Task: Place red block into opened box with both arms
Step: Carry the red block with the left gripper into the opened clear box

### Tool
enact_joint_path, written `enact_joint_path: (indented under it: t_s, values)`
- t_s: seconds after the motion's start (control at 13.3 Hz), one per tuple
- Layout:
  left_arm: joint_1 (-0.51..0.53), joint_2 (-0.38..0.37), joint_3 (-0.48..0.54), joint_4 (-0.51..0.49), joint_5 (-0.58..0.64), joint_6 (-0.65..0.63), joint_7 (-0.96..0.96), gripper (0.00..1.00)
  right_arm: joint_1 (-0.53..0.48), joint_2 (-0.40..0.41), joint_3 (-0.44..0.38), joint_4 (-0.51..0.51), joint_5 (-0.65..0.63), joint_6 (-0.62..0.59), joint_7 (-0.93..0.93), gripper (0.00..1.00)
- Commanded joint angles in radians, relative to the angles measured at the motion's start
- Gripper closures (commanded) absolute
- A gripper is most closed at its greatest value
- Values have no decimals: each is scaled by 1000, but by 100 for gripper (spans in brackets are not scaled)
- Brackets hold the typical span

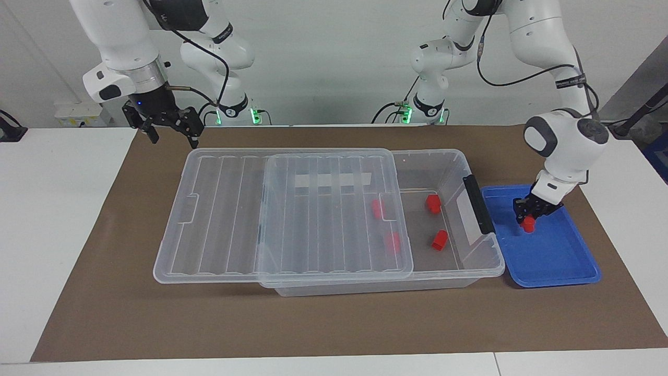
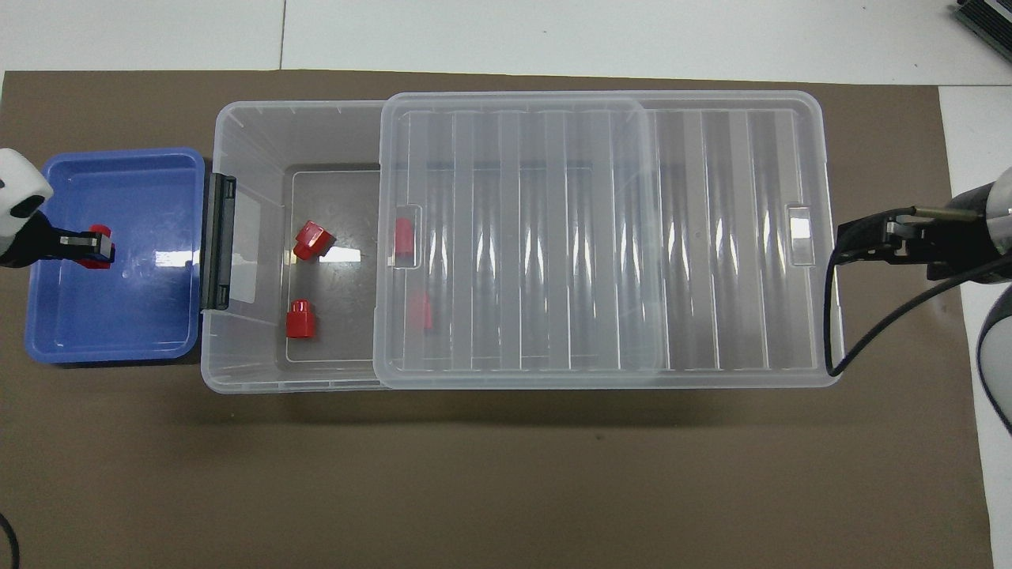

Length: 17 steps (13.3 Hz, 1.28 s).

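I see my left gripper [image 1: 528,213] over the blue tray [image 1: 561,261], and its fingers are closed tight on the red block [image 1: 529,223], which hangs from the tips well above the tray floor. In the overhead view the same block [image 2: 100,245] shows between the black fingertips, over the part of the tray away from the box. The box [image 1: 459,172] stands beside the tray, toward the middle of the brown mat [image 1: 130,313], with its black handle [image 1: 478,203] at the end that meets the tray. The clear lid [image 1: 250,219] is slid toward the right arm's end, so the part of the box next to the tray is open. Inside the box I count four other red blocks: two lie in the open part [image 1: 432,203] [image 1: 439,240] and two lie under the edge of the lid [image 1: 377,208] [image 1: 392,243]. My right gripper [image 1: 169,131] waits in the air over the mat near the middle of the lid's end away from the tray, its fingers spread wide, and it holds nothing and touches nothing.
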Motion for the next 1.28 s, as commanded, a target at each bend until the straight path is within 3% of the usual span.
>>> enact_joint_path:
  t_s: [0.0,0.15,0.38,0.68,0.9,1.2]
  values:
    - [-21,-21,-23,170,-7,-247,-113,100,-11,-3,4,-3,13,-12,-9,0]
    - [-70,-44,-57,215,-9,-314,-292,100,-11,-3,4,-3,14,-12,-9,0]
    - [-182,-93,-71,209,-10,-317,-553,100,-11,-5,4,-3,14,-12,-9,0]
    - [-346,-98,-69,177,-9,-213,-853,100,-11,-3,4,-3,13,-12,-9,0]
    - [-449,-115,-69,37,2,-38,-951,100,-11,-3,4,-3,13,-12,-9,0]
    - [-472,-107,-71,-151,48,191,-903,100,-11,-3,4,-3,14,-12,-9,0]
